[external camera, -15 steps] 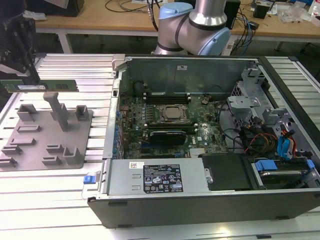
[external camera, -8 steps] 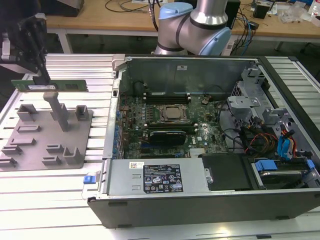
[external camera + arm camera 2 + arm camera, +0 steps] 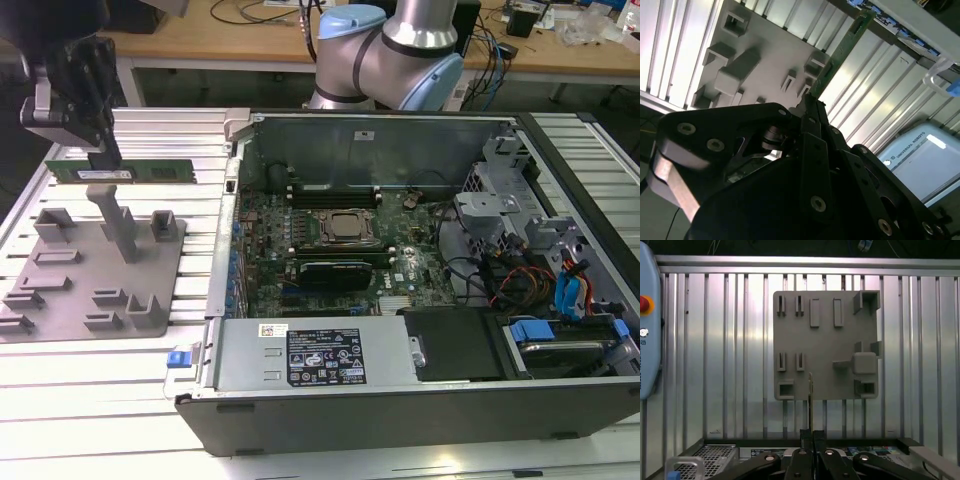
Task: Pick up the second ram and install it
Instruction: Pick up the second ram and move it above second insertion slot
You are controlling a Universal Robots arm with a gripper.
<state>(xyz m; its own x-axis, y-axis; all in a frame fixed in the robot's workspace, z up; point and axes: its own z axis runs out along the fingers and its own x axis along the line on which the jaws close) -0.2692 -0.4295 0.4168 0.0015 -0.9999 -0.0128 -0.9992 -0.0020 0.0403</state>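
In the exterior view my gripper (image 3: 100,152) hangs at the left, above the grey holder tray (image 3: 60,290), shut on the second ram (image 3: 120,172). The ram is a long green stick held level and lifted free of the tray. In the second wrist view the ram (image 3: 840,50) sticks out from between my fingertips (image 3: 812,107) over the tray (image 3: 765,60). In the first wrist view the ram (image 3: 810,400) appears edge-on, rising from my gripper (image 3: 810,432) in front of the tray (image 3: 825,345). The open computer case (image 3: 250,150) holds the motherboard with its CPU socket (image 3: 345,228) and black slots (image 3: 335,190).
The case lies to the exterior view's right of the tray on a ribbed aluminium table (image 3: 100,370). My arm's base (image 3: 390,50) stands behind the case. A power supply (image 3: 310,355) and drive bays (image 3: 560,300) fill the case's near side. A pendant (image 3: 647,325) lies beside the tray.
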